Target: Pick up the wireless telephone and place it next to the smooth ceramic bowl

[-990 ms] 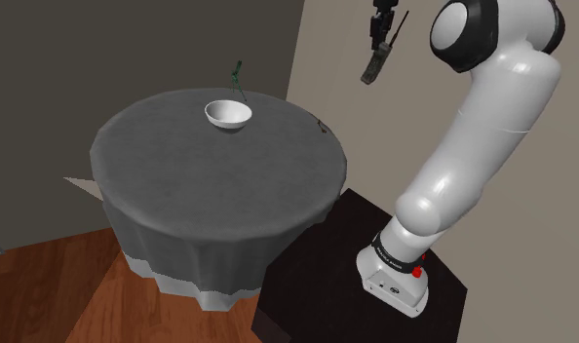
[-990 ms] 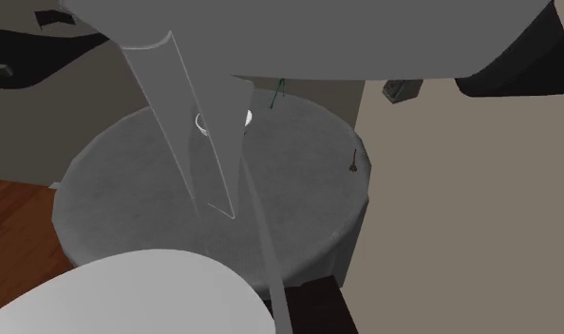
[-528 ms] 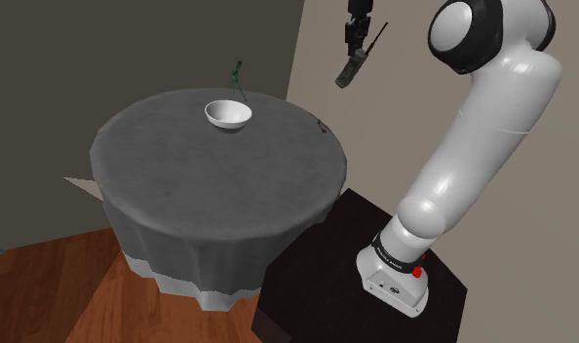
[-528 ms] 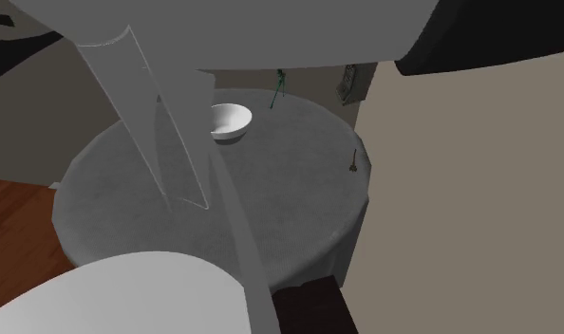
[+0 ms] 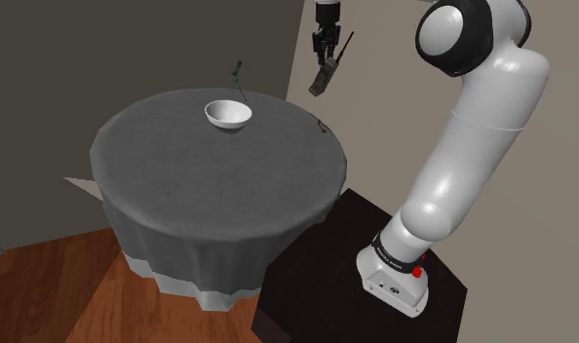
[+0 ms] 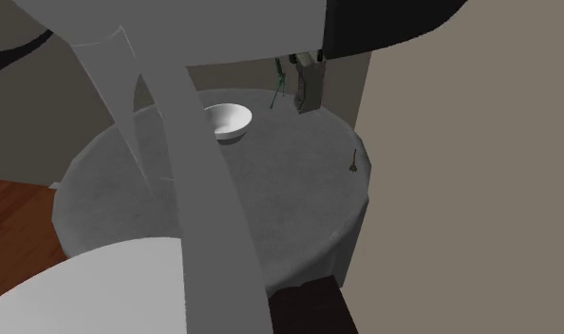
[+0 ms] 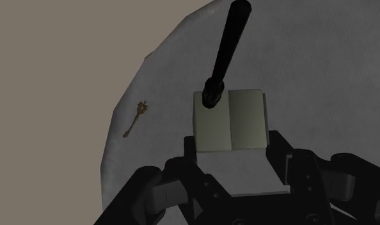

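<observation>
The wireless telephone [image 5: 321, 78] is a grey-green handset with a black antenna [image 7: 226, 51]. It hangs in the air, tilted, with my gripper [image 5: 325, 54] shut on its upper end. It is above the table's far right edge in the shoulder view. In the wrist view my gripper [image 7: 233, 152] clasps the telephone [image 7: 230, 121] between its two fingers over the cloth. The white bowl [image 5: 228, 115] stands upright on the far side of the round table [image 5: 210, 185], to the left of the phone. In the second exterior view the telephone [image 6: 304, 87] hangs to the right of the bowl [image 6: 229, 121].
A grey cloth drapes the round table [image 6: 271, 209]. A small green figure [image 5: 237, 76] stands behind the bowl at the far rim. A little golden object [image 7: 136, 119] lies near the table's edge by the beige wall. Wooden floor [image 5: 44, 292] surrounds the table; my stand [image 5: 317, 302] is beside it.
My gripper has carried the telephone to the shoulder view's left, from over the wall side toward the table's far edge and closer to the bowl. The grip stays shut.
</observation>
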Available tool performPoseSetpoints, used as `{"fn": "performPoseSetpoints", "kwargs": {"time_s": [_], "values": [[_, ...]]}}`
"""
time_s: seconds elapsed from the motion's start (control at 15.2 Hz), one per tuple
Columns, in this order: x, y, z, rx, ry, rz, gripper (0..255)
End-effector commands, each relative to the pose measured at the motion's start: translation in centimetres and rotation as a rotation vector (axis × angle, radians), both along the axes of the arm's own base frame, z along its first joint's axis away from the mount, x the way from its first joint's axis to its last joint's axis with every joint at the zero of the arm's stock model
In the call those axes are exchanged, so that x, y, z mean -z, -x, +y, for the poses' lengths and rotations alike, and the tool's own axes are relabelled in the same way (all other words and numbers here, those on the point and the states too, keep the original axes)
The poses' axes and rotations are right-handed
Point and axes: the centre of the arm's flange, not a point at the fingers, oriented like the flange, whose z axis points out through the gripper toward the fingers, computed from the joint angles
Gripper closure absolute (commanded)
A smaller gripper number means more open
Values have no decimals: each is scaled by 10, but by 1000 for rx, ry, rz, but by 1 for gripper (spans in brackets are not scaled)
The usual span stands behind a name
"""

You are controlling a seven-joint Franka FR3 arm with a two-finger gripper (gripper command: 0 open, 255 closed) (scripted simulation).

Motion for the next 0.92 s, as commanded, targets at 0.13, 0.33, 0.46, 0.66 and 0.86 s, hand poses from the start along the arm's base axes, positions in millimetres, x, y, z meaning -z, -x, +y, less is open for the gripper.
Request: {"fn": "performPoseSetpoints", "kwargs": {"time_s": [0.13, 0.33, 0.46, 0.66, 0.86], "values": [[19, -36, 38, 2, 0, -1, 255], [34, -59, 67, 2, 0, -1, 255], [43, -74, 86, 2, 0, -1, 255], [58, -98, 114, 2, 0, -1, 255], [72, -121, 143, 2, 0, -1, 255]]}}
